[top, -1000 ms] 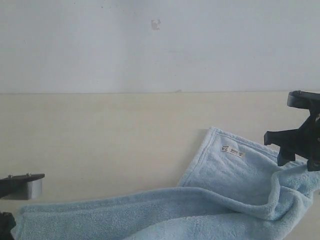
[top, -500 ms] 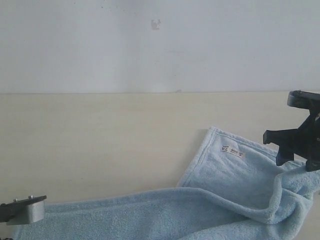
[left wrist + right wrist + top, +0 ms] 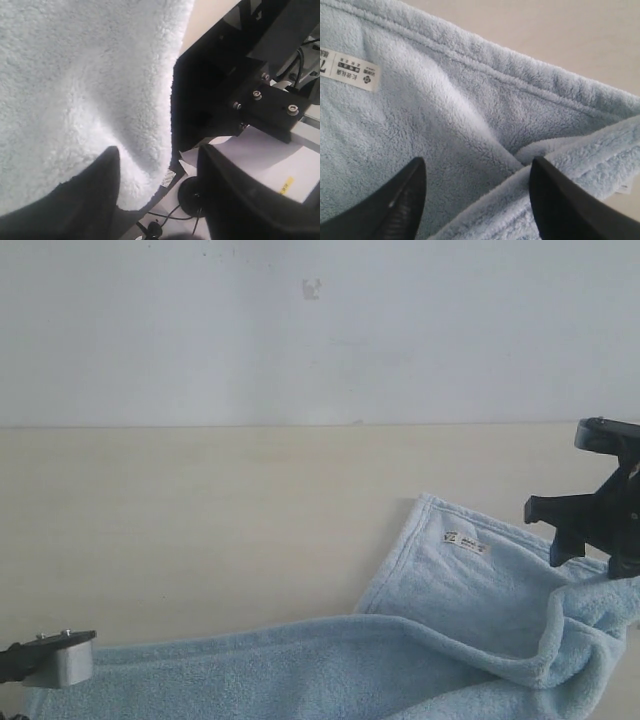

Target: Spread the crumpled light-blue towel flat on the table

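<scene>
Our left gripper (image 3: 157, 155) has its jaws apart, with a towel corner loose between them. Our right gripper (image 3: 477, 162) hovers wide over a fold. On the table (image 3: 200, 510) we see the towel (image 3: 460, 590) lying creased at the right, label (image 3: 466, 541) upward.

Soft, even light fills the exterior view, leaving the tabletop (image 3: 200, 510) pale and low in contrast, with only faint shadows under the folds of the towel (image 3: 300, 670); the whole frame is slightly grainy. In the left wrist view the pile is nearly washed out at upper left, while the left pincer (image 3: 157, 155) is a black, blurred silhouette. In the right wrist view the right pincer (image 3: 477, 165) is dark and out of focus, and the print on the label (image 3: 350, 70) is soft.
</scene>
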`<action>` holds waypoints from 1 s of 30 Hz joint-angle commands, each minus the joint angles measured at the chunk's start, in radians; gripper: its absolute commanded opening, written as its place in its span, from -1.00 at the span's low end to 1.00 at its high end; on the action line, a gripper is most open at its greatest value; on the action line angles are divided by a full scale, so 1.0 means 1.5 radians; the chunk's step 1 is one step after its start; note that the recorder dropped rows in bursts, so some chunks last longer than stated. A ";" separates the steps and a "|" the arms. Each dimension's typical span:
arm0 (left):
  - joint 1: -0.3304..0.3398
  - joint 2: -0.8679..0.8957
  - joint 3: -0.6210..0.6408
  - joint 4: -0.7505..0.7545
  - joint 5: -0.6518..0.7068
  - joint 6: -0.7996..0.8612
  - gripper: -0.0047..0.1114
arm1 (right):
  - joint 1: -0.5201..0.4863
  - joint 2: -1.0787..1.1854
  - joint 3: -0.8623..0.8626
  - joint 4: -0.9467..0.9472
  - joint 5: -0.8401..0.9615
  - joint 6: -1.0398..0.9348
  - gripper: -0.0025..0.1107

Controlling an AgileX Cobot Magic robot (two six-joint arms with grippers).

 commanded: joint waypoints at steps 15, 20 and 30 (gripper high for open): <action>0.001 0.009 -0.058 0.493 -0.427 -0.337 -0.07 | 0.000 -0.003 0.003 0.004 -0.001 -0.014 0.07; 0.001 0.055 -0.058 0.607 -0.494 -0.436 -0.07 | 0.000 -0.003 0.003 0.005 -0.001 -0.017 0.07; 0.001 0.177 -0.058 0.625 -0.540 -0.436 -0.07 | 0.001 -0.003 0.003 0.007 0.000 -0.025 0.07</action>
